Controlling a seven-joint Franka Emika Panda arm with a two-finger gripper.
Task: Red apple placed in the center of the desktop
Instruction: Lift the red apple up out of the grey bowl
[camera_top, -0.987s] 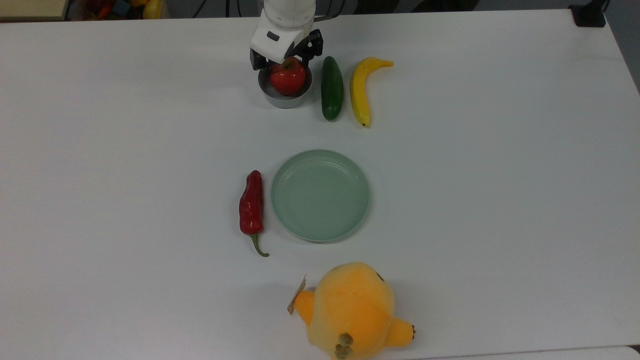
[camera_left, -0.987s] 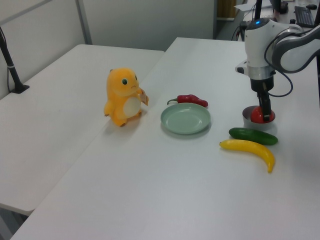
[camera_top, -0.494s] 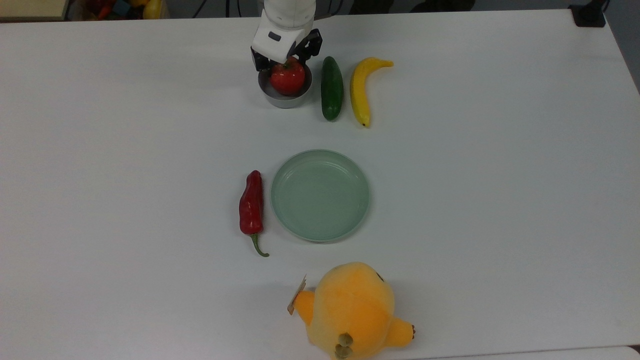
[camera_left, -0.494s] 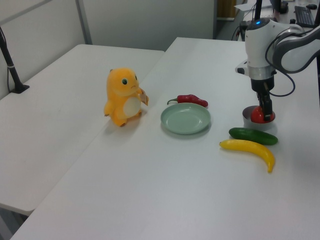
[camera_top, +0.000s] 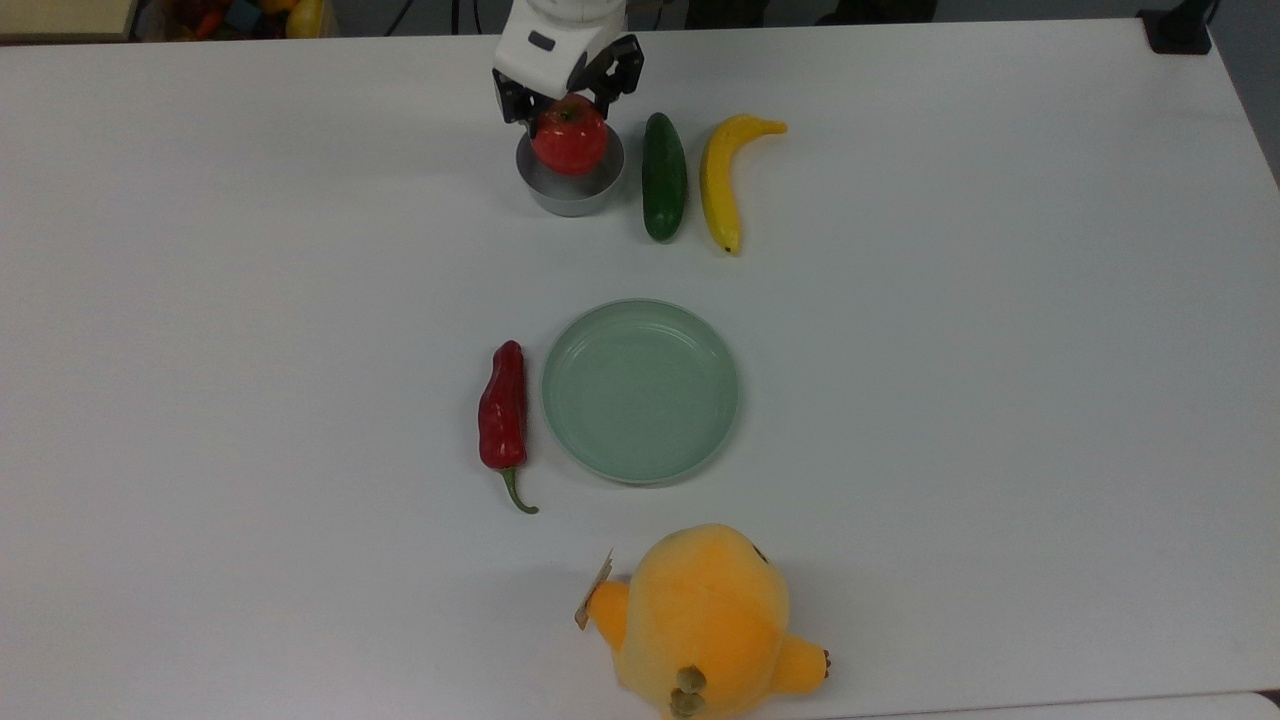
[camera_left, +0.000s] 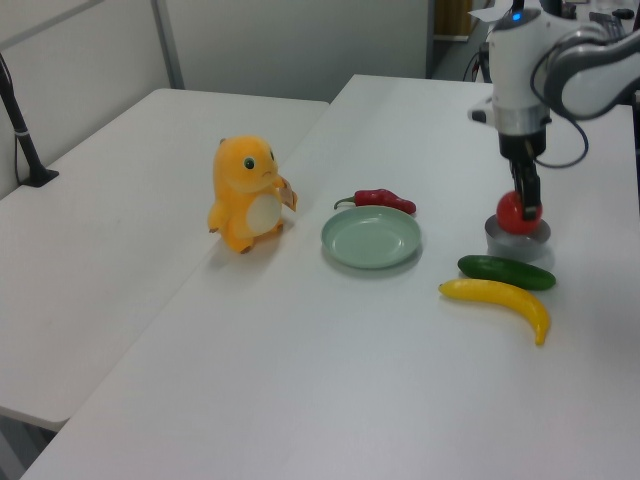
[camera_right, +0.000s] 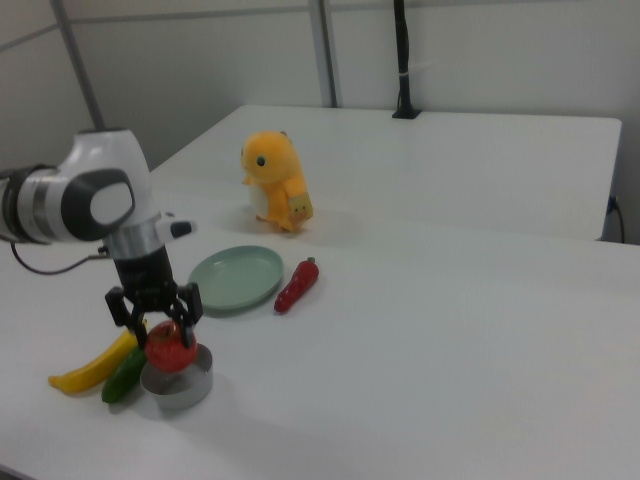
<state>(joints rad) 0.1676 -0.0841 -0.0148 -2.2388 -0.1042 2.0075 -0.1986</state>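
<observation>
Up it comes! The gripper (camera_top: 568, 100) is clamped on the apple (camera_top: 568, 134), one finger on each side, and is lifting it out of the grey cup (camera_top: 570, 186). A second ago the fruit sat down inside that cup; now, in the left view, it is only just rising past the rim, and the cup has stayed put on the desktop (camera_top: 950, 400). So the pick looks nearly done and the carry is what's left.

Where to? The middle of the desktop is mostly taken. The green plate (camera_top: 640, 391) sits there, with the chili (camera_top: 503, 408) just beside it on the top view's left. Between the cup and the plate there's a bare white strip, and that looks to me like the nearest free landing spot.

Watch the neighbours. The cucumber (camera_top: 663, 189) lies just beside the cup on the top view's right, and the banana (camera_top: 724, 180) just beyond it, so a swing that way could clip them. A straight run toward the plate looks open. The plush toy (camera_top: 700, 620) stands well apart, near the opposite edge. Wide empty white on both sides of the top view, so plenty of room if the arm goes around.
</observation>
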